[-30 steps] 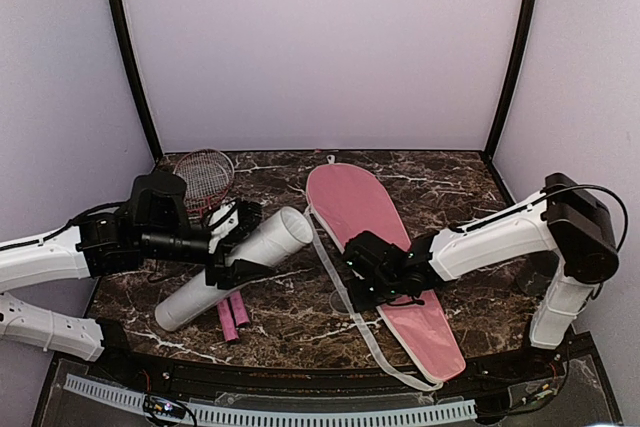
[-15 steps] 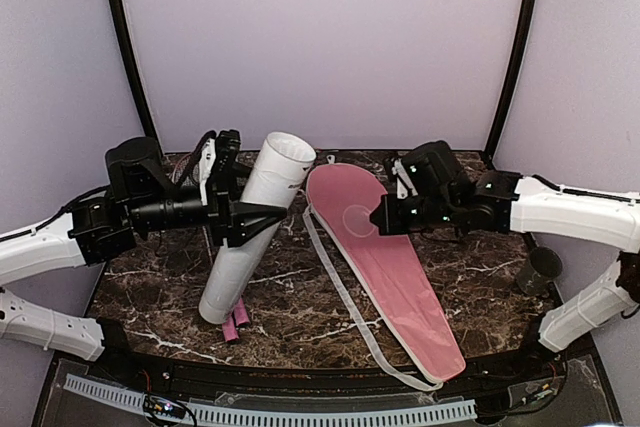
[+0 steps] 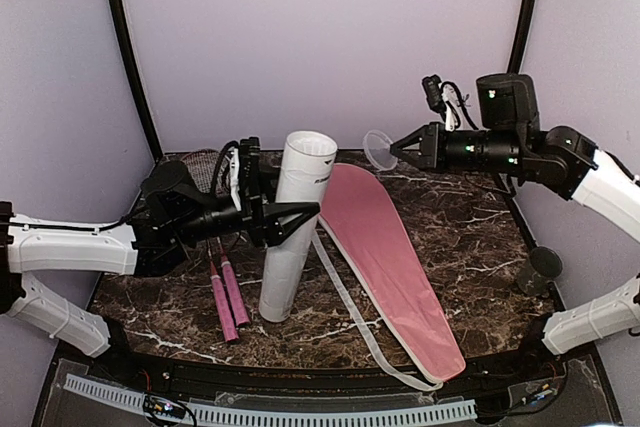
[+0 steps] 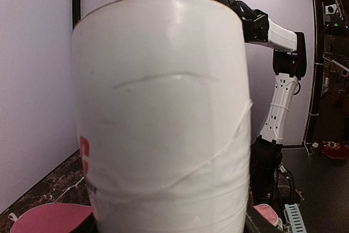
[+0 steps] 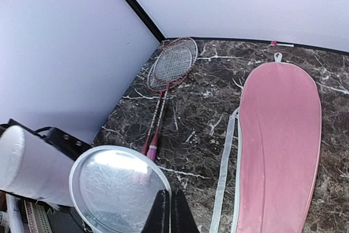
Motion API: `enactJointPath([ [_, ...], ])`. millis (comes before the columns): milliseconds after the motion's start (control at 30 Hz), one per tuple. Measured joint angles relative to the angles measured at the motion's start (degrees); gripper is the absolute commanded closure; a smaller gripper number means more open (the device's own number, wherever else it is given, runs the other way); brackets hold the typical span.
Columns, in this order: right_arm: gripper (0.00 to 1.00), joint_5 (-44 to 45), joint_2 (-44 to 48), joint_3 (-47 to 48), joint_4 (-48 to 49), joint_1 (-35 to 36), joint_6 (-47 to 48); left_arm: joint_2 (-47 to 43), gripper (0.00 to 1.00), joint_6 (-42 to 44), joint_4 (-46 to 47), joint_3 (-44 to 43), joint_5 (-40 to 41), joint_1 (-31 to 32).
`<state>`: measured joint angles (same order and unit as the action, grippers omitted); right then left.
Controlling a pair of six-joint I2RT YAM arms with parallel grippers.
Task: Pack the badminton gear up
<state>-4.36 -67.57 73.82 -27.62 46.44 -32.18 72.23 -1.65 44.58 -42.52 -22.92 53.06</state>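
Top view of a dark, white-veined marble table (image 3: 470, 237) with two white robot arms.

Over the last second, your left gripper (image 3: 283, 219) has swung the long white tube (image 3: 295, 217) up from a low slant on the table to nearly upright. The tube's base now rests on the table at about 8 o'clock, with its mouth facing up. The fingers clamp the tube wall from both sides above mid-height.

In the same second your right gripper (image 3: 400, 150) has risen from beside the bag to high above the table at about 1 o'clock. Its fingers are pinched shut on the rim of a clear round plastic lid (image 3: 378, 147).

This looks like preparation for capping, though the lid and the tube mouth are well apart. No shuttlecocks show anywhere, and it is not possible to tell whether they are inside the tube.

- **Tube:** a smooth, glossy, rigid cylinder with a red printed mark on its side.
- **Lid:** a thin, see-through, shallow disc with a raised rim, probably slippery.
- **Bag:** the pink racket-shaped fabric bag (image 3: 385, 252) lies flat and soft from 12 towards 5 o'clock. A pale strap trails along its left edge.
- **Rackets:** two thin red-framed rackets with pink handles (image 5: 172, 61) lie together at 9 to 10 o'clock. Their strung heads point toward the back and their handles end just beside the tube's base.
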Motion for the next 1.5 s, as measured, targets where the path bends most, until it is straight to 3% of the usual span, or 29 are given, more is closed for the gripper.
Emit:
enactJointPath([
  [200, 1.00, -4.1, 0.3, 6.9, -2.5, 0.0, 0.3, 5.1, 0.37, -1.2, 8.3, 1.3, -0.7, 0.0],
  [567, 1.00, -10.9, -7.7, 21.5, -8.4, 3.2, 0.5, 5.1, 0.35, -1.4, 11.5, 3.7, -1.7, 0.0],
  [867, 1.00, -11.1, -15.8, 27.0, -13.2, 8.5, 1.7, 4.8, 0.35, -1.4, 11.9, 4.2, -2.1, 0.0],
  [1500, 1.00, -10.8, -18.8, 31.4, -16.6, 9.4, 3.0, 4.7, 0.34, -1.4, 11.9, 4.2, -4.0, 0.0],
])
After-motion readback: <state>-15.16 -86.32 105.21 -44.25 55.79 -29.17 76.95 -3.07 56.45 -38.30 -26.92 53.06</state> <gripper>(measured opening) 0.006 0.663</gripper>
